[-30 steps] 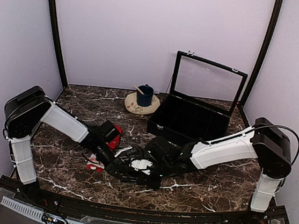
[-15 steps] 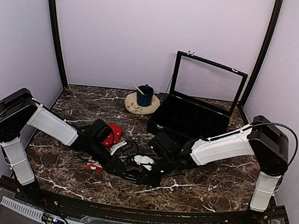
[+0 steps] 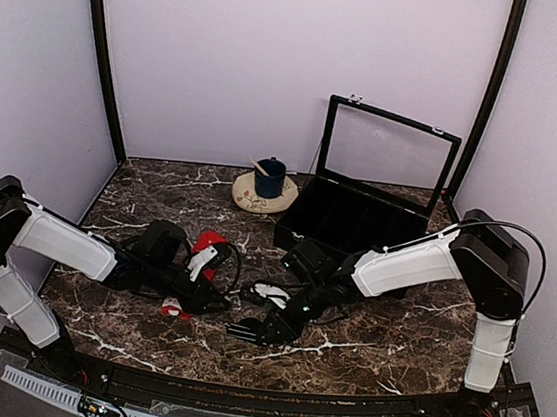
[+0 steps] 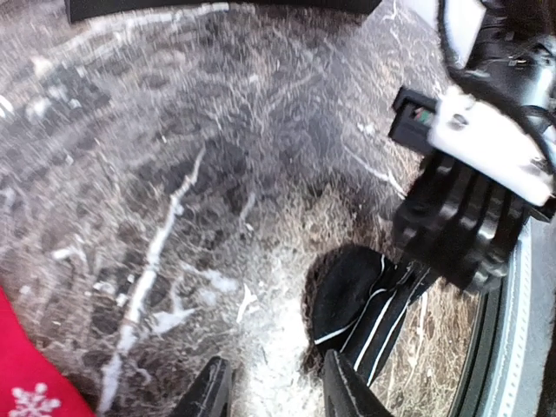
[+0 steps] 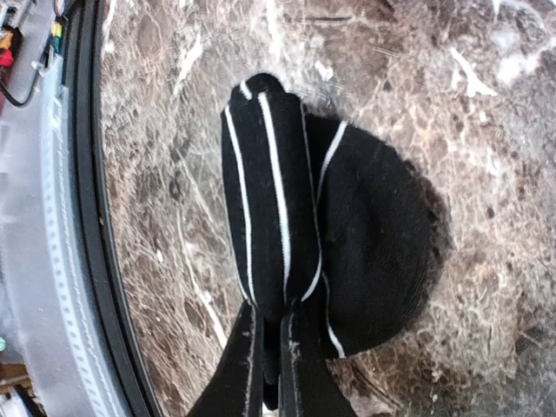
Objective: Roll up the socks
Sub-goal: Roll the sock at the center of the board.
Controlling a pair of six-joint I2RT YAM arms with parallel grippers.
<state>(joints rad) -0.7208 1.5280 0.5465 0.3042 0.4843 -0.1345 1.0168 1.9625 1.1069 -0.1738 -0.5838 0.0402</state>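
**Operator:** Where is the black striped sock point(image 5: 323, 228)?

**Robot:** In my right gripper point(image 5: 271, 384). Its jaws are pressed together on a fold of the fabric at one end. The rest of the sock sits bunched in a rounded heap on the marble table point(image 5: 408, 78), close to the table's front edge.

**Operator:** And your left side?

**Robot:** My left gripper point(image 4: 276, 398) is low over the table with its jaws spread. Only bare marble shows between the tips, so it holds nothing. From that wrist camera I see the black sock just ahead of me, with my right gripper clamped on its far side.

**Operator:** The other sock?

**Robot:** The red snowflake sock point(image 3: 211, 243) lies on the table under my left arm, to the left of the black one and not touching it. One corner, with a white snowflake on it, shows at the lower left of my left wrist view. My arm covers too much of it for me to tell whether it is flat or folded.

**Operator:** What else is on the table?

**Robot:** An open black case point(image 3: 353, 217) with a clear lid stands at the back right. To its left a blue mug point(image 3: 270, 177) sits on a patterned saucer point(image 3: 244, 201). Both are well apart from the socks.
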